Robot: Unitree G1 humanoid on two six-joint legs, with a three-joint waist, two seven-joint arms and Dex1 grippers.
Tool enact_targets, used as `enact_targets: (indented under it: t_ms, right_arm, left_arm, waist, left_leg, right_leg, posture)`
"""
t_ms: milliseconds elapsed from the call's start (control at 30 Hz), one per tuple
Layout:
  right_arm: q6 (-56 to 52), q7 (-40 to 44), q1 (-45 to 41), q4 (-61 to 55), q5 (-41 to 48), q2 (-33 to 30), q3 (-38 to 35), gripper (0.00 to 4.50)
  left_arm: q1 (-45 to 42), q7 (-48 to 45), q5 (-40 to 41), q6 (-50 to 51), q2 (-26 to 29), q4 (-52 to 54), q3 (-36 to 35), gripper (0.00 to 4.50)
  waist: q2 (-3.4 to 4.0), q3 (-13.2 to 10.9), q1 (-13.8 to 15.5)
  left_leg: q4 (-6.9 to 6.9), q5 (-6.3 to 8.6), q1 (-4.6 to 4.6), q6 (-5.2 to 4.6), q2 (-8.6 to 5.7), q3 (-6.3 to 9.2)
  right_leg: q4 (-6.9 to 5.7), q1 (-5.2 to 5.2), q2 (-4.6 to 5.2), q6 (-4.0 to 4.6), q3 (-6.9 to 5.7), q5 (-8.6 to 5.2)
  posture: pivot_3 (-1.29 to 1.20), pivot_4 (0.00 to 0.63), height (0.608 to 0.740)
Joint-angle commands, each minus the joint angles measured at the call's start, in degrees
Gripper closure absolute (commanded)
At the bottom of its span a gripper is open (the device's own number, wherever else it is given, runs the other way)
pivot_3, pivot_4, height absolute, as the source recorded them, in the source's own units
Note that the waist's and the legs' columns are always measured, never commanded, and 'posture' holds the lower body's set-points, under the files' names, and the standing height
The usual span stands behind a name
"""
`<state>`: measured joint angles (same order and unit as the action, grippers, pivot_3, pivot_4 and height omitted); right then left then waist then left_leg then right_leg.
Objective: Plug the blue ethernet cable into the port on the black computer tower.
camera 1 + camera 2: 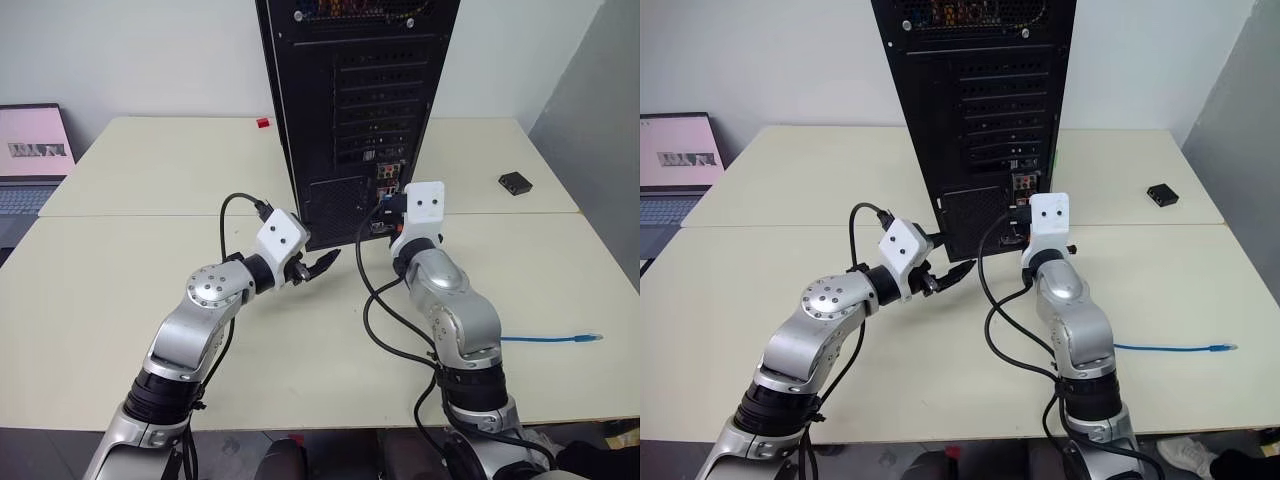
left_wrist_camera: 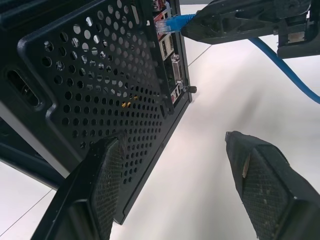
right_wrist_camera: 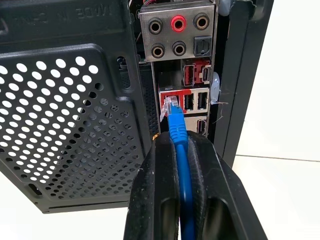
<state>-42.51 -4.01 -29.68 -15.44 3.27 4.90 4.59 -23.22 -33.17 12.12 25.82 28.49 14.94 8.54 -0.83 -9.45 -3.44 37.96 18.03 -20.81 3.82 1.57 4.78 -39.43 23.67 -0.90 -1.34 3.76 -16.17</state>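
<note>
Blue ethernet cable (image 3: pixel 177 131) plug at port (image 3: pixel 170 106) of upright black computer tower (image 3: pixel 75 125).

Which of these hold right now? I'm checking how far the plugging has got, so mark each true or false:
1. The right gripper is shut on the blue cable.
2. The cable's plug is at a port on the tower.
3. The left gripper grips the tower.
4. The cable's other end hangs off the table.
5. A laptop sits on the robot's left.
1. True: the right gripper is shut on the blue ethernet cable.
2. True: the plug is at the port on the black computer tower; whether it is fully seated I cannot tell.
3. False: the left gripper is open, holding nothing.
4. False: that end lies on the table.
5. True: the laptop.
</note>
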Motion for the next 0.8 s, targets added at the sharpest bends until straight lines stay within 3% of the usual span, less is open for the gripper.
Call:
enact_targets:
  t_ms: [33, 433, 800]
  right_arm:
    - [0.62, 1.35, -1.83, -1.61, 0.72, 0.25, 0.36, 4.50]
    - [1.07, 5.08, -1.81, 0.69, 0.59, -2.97, -0.12, 4.50]
    - [-1.27, 3.84, -6.02, 2.55, 2.09, 0.77, -1.67, 4.50]
  left_arm:
    - [-1.02, 0.02, -0.63, -1.04, -0.32, 0.48, -1.12, 1.17]
    - [-0.93, -0.37, -1.04, -1.68, -0.13, 0.59, -1.19, 1.17]
    - [-1.21, -0.57, -1.37, -1.77, -0.16, 0.40, -1.25, 1.17]
  waist:
    - [0.00, 0.00, 0.00]
    - [0.00, 0.00, 0.04]
    - [0.00, 0.00, -0.40]
  left_leg:
    - [0.00, 0.00, 0.00, 0.00, 0.00, 0.00]
    - [0.00, 0.00, 0.01, 0.00, 0.00, -0.01]
    - [0.01, 0.00, 0.02, 0.00, 0.01, -0.03]
  right_leg:
    - [0.00, 0.00, 0.00, 0.00, 0.00, 0.00]
    - [-0.01, 0.00, 0.00, 0.00, 0.00, 0.00]
    - [-0.05, 0.01, -0.01, 0.00, 0.03, 0.00]
  posture:
    - [0.00, 0.150, 0.740]
    - [0.00, 0.150, 0.740]
    - [0.00, 0.150, 0.740]
